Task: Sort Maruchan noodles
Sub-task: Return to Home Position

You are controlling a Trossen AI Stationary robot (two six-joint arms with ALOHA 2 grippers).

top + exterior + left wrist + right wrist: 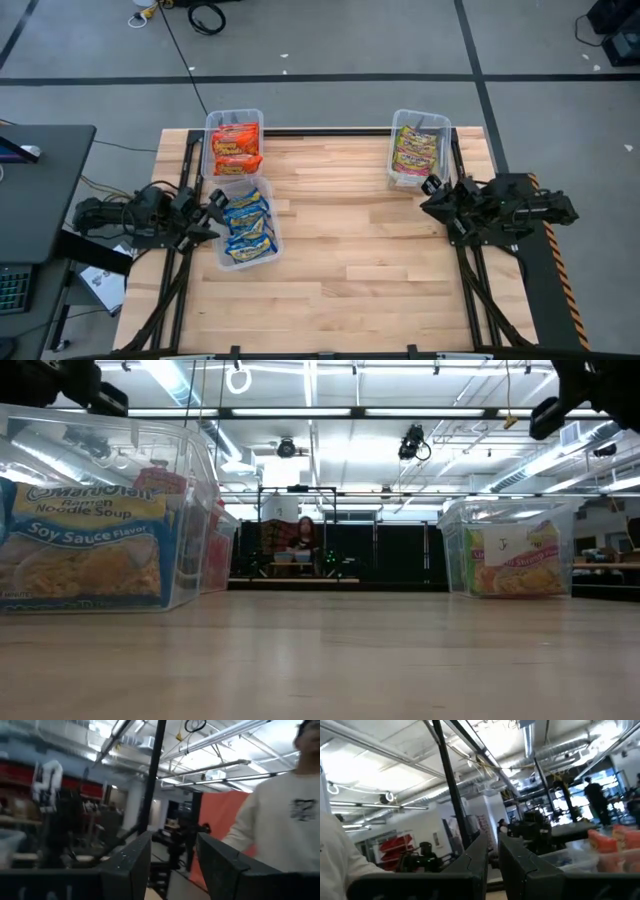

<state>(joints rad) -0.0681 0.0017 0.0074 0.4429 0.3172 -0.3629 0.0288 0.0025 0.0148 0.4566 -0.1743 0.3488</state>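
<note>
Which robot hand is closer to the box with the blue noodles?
Left. The left gripper sits right beside the clear bin holding the blue noodle packs. The right gripper is across the table, by the far bin.

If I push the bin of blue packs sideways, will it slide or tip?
The bin would probably slide rather than tip: it rests flat on the smooth wooden table. It is likely light too, being thin clear plastic holding only blue packs. Its walls may flex under a push.
</note>
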